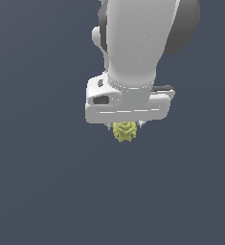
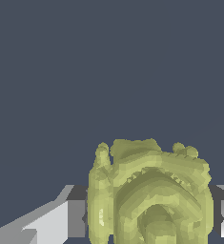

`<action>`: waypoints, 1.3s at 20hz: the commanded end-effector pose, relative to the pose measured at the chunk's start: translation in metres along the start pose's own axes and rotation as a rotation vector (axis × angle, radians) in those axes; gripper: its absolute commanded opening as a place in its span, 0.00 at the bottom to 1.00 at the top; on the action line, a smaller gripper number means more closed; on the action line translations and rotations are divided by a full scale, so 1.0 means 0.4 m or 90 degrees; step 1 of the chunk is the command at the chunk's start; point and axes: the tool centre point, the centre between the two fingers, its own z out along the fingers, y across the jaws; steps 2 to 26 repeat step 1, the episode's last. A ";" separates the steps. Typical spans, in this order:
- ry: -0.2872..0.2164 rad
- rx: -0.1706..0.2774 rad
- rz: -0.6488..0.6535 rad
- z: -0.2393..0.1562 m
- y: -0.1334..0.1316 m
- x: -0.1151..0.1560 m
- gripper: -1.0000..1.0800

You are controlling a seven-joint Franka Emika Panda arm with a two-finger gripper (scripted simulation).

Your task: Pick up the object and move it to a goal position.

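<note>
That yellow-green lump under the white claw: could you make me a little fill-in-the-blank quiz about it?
1. The knobbly lump is coloured yellow-____.
2. In the wrist view, the lump sits ____ the two fingers of the gripper.
3. The lump is much ____ than the gripper.
4. The background behind everything is plain dark ____-grey.

Missing words: green; between; smaller; blue

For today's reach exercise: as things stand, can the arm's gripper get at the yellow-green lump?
Probably yes. The yellow-green lump already sits between the fingers of the gripper, which appear closed on its sides in the wrist view, with nothing in the way.
</note>
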 end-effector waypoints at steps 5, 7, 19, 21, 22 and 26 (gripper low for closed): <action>0.000 0.000 0.000 -0.003 -0.001 0.002 0.00; 0.000 0.000 0.000 -0.003 -0.001 0.002 0.00; 0.000 0.000 0.000 -0.003 -0.001 0.002 0.00; 0.000 0.000 0.000 -0.003 -0.001 0.002 0.00; 0.000 0.000 0.000 -0.003 -0.001 0.002 0.00; 0.000 0.000 0.000 -0.003 -0.001 0.002 0.00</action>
